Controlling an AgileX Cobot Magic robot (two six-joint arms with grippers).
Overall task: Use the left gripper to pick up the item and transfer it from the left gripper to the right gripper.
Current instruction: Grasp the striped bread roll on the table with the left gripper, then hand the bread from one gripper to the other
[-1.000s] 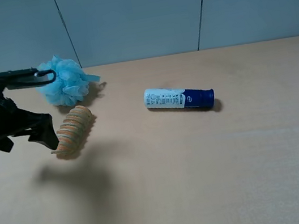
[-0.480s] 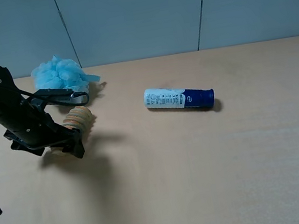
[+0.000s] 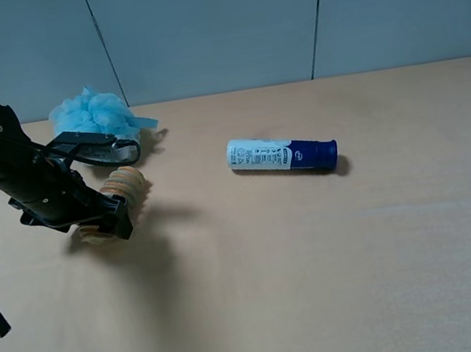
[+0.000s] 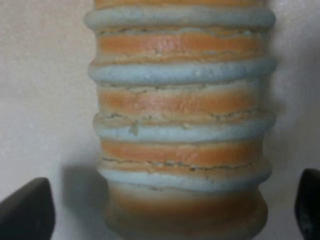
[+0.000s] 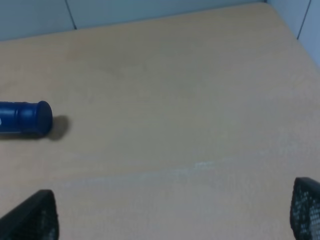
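Setting: a tan table (image 3: 344, 284) in front of a grey-blue panelled wall (image 3: 210, 26), seen from a high camera.

Roll (image 3: 127, 185): a soft, ribbed, sausage-shaped roll with orange and tan stripes. It lies flat on the left part of the table, just in front of the bath puff and well apart from the tube. From the high camera only its two ends show, because the black arm covers the middle.

Left gripper (image 4: 167, 209): down low over the near end of the roll. The jaws are spread wide and straddle the roll. In the left wrist view the roll fills the middle of the picture. One dark fingertip (image 4: 25, 210) is on one side and the other (image 4: 310, 202) is on the opposite side. A strip of bare table shows between each fingertip and the roll, so neither one touches it.

Right gripper (image 5: 167, 212): out of the high camera's sight. In its own wrist view the two black fingertips (image 5: 30, 217) stand far apart, with only bare table between them.

Bath puff (image 3: 92, 119): fluffy and light blue, at the back left of the table, near the wall.

Tube (image 3: 282, 154): white with a dark blue cap end, lying on its side near the middle of the table. Its blue end also shows in the right wrist view.
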